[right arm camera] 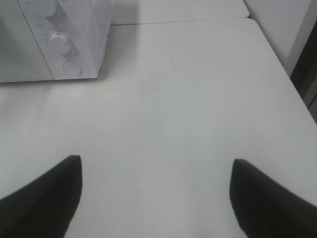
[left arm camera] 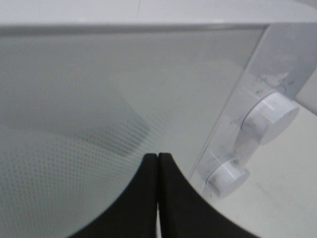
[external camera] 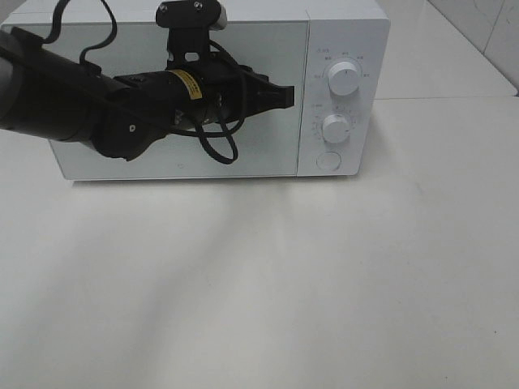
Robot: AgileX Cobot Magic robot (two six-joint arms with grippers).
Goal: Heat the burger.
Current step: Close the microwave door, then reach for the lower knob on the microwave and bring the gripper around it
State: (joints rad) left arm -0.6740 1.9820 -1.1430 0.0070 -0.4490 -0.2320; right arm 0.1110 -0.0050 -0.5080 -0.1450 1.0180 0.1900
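Observation:
The burger does not show in any view. A white microwave [external camera: 340,32] stands at the back of the table with its mirrored door [external camera: 97,154] closed. My left gripper [external camera: 288,96] is shut and empty, its tips at the door's right edge, just left of the upper dial [external camera: 344,79]. In the left wrist view the shut fingertips [left arm camera: 157,157] sit close to the door glass [left arm camera: 99,99], with both dials [left arm camera: 270,116] to one side. My right gripper [right arm camera: 156,168] is open and empty above bare table, away from the microwave [right arm camera: 74,44].
The microwave has a lower dial [external camera: 335,127] and a round button [external camera: 328,160] on its control panel. The white table [external camera: 259,284] stretches in front. A wall and a dark gap [right arm camera: 304,64] lie past the table's right edge.

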